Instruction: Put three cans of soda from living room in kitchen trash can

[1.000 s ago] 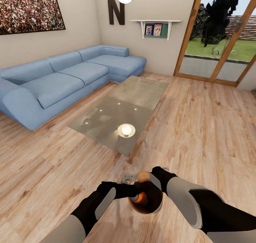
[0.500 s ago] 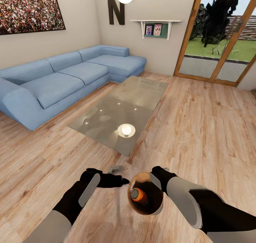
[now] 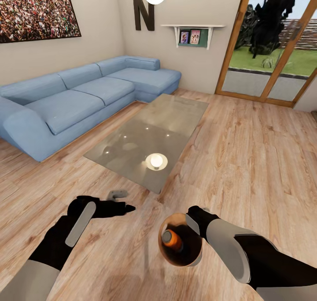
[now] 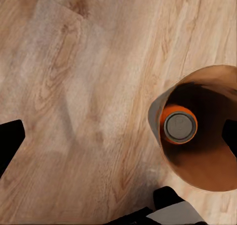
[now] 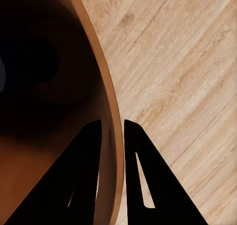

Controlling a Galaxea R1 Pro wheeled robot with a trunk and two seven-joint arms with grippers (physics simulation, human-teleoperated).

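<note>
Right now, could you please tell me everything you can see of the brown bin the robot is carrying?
The brown bin is a round, copper-toned bucket with smooth walls and a dark brown inside. It is held off the wood floor, with the right gripper pinching its rim: one of the jaws sits inside the wall, the other outside. One orange soda can with a grey top sits inside it. The left gripper is off to the side, apart from it.
</note>
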